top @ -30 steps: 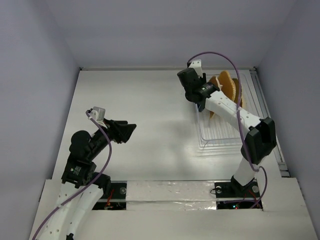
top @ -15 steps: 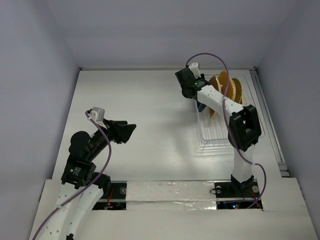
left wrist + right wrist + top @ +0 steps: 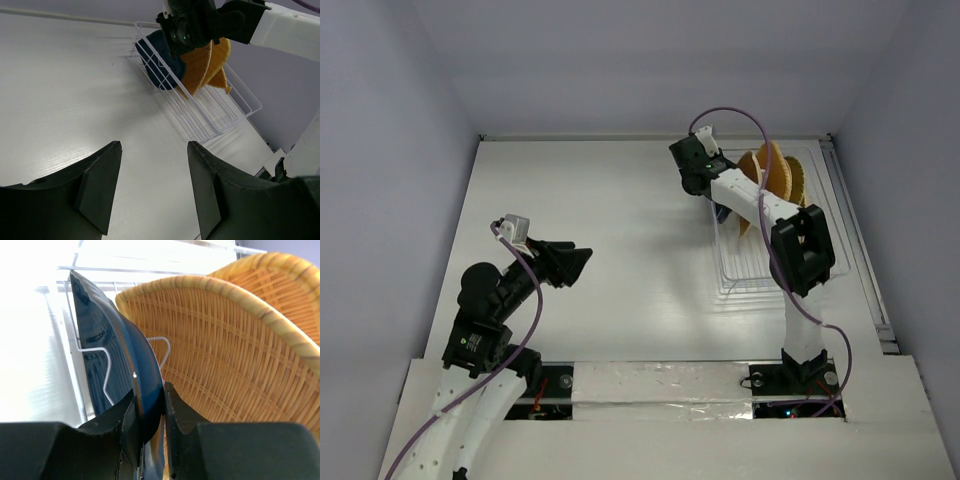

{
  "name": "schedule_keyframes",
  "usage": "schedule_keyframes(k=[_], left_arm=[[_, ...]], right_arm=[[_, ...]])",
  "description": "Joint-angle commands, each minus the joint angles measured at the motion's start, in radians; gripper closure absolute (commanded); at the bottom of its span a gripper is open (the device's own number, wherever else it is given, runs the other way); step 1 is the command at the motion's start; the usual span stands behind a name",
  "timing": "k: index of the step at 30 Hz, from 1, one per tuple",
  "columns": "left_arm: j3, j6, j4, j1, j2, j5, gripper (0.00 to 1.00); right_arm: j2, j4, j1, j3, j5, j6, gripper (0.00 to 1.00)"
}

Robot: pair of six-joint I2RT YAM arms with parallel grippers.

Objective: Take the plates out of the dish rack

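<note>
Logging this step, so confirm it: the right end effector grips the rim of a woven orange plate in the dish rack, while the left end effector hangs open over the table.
Wrong on the plate. The right wrist view shows the right end effector gripping the rim of the dark blue dish in the dish rack, beside a woven orange plate. The rest stands.

Plain pale lavender walls (image 3: 400, 150) close around the white, faintly wood-grained table (image 3: 600, 220) under me, brightly and evenly lit.
</note>
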State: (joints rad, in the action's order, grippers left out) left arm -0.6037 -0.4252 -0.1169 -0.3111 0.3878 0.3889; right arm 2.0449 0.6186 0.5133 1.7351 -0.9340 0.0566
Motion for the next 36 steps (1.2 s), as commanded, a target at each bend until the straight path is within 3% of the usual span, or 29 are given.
schedule_keyframes(k=[1,2,8,24,30,36], left_arm=[[0.004,0.003,0.042,0.007,-0.013,0.008,0.48],[0.007,0.005,0.042,0.007,-0.013,0.008,0.48],[0.005,0.003,0.043,0.007,-0.012,0.008,0.48],[0.005,0.003,0.045,0.007,-0.007,0.008,0.48],[0.007,0.002,0.045,0.007,-0.001,0.01,0.48],[0.005,0.003,0.045,0.007,0.005,0.008,0.48]], right_arm=[[-0.017,-0.062,-0.001,0.046,-0.089,-0.044,0.85],[-0.023,-0.072,-0.001,0.04,-0.092,-0.057,0.91],[-0.049,-0.118,-0.001,0.021,-0.135,-0.129,1.0],[-0.186,-0.321,0.036,-0.017,-0.256,-0.247,1.0],[-0.206,-0.306,0.045,0.004,-0.269,-0.242,1.0],[-0.31,-0.18,0.082,0.073,-0.215,-0.137,1.0]])
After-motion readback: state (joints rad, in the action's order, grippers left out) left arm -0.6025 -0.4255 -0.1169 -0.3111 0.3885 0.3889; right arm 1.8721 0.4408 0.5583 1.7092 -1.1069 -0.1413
